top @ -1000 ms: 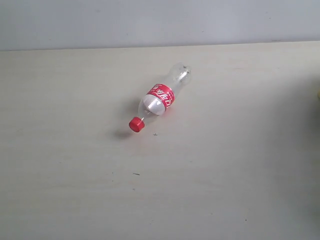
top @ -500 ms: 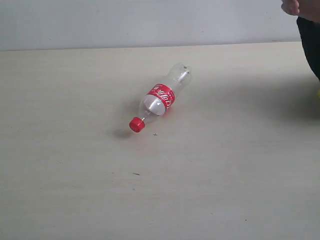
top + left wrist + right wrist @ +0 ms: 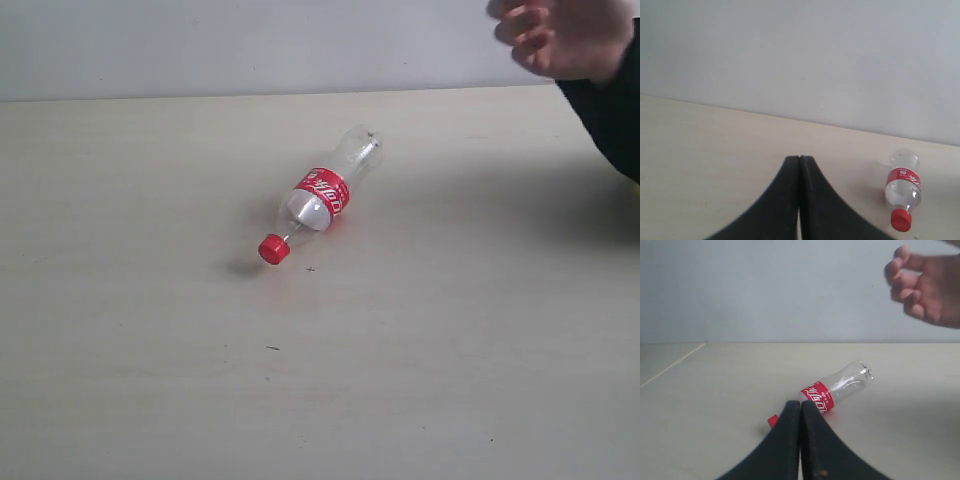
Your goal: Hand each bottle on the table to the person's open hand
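One clear bottle (image 3: pixel 322 196) with a red label and red cap (image 3: pixel 272 249) lies on its side on the pale table (image 3: pixel 150 330), cap toward the front left. It shows in the left wrist view as the bottle (image 3: pixel 902 187) off to one side, and in the right wrist view as the bottle (image 3: pixel 840 386) just beyond the fingertips. The person's hand (image 3: pixel 565 35), on a black sleeve (image 3: pixel 612 110), hangs over the table's back right with fingers curled; the hand (image 3: pixel 927 285) also shows from the right wrist. Left gripper (image 3: pixel 799 159) and right gripper (image 3: pixel 800 404) are both shut and empty, neither seen in the exterior view.
A grey wall (image 3: pixel 250 45) runs behind the table's far edge. A small yellow patch (image 3: pixel 636 187) shows at the right border of the exterior view.
The person's hand has come into view at the top right and reached further left over the table. The bottle has not moved.
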You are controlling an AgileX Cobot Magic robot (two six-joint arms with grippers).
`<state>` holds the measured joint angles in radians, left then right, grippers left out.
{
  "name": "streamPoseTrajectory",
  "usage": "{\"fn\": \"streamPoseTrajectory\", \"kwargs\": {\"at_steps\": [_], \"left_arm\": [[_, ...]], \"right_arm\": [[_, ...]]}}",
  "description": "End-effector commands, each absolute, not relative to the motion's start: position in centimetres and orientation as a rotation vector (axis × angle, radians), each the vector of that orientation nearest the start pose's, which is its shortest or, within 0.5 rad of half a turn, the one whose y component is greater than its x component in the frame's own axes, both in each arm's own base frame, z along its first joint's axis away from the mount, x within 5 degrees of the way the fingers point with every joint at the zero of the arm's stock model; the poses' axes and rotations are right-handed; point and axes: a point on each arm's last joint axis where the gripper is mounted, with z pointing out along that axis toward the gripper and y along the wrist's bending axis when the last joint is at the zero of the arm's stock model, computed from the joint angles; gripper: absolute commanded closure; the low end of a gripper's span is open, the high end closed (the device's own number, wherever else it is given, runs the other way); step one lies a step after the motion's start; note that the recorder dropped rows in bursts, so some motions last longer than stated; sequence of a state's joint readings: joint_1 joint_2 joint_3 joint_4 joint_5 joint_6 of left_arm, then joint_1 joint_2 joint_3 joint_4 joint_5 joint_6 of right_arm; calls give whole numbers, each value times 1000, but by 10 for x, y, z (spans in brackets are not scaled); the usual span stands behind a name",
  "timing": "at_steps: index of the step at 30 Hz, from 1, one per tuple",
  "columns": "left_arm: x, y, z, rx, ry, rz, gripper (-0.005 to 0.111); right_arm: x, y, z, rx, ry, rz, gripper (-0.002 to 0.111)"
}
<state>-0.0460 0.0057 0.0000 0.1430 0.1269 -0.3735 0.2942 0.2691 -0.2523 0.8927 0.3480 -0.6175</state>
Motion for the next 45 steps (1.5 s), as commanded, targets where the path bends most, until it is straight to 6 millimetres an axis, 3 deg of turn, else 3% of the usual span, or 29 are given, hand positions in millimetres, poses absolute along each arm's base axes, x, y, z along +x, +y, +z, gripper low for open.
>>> {"fn": "streamPoseTrajectory", "kwargs": {"at_steps": [1, 8, 19, 27, 36, 40, 45], "left_arm": [[56, -1, 202, -157, 1604, -200, 107], [56, -1, 202, -157, 1604, -200, 107], [56, -1, 202, -157, 1604, -200, 107], [56, -1, 202, -157, 1604, -200, 107], [56, -1, 202, -157, 1604, -200, 107], [56, -1, 202, -157, 1604, -200, 107], [56, -1, 202, -157, 1604, -200, 107]], "right_arm": [[67, 41, 263, -188, 1714, 610, 108], [89, 46, 281, -169, 1755, 586, 108], [148, 69, 332, -307, 1833, 552, 108], [194, 90, 357, -725, 1862, 372, 108], [255, 95, 352, -1107, 1951, 28, 108], [280, 98, 331, -1304, 1972, -106, 108], [300, 121, 299, -1645, 1887, -331, 108]]}}
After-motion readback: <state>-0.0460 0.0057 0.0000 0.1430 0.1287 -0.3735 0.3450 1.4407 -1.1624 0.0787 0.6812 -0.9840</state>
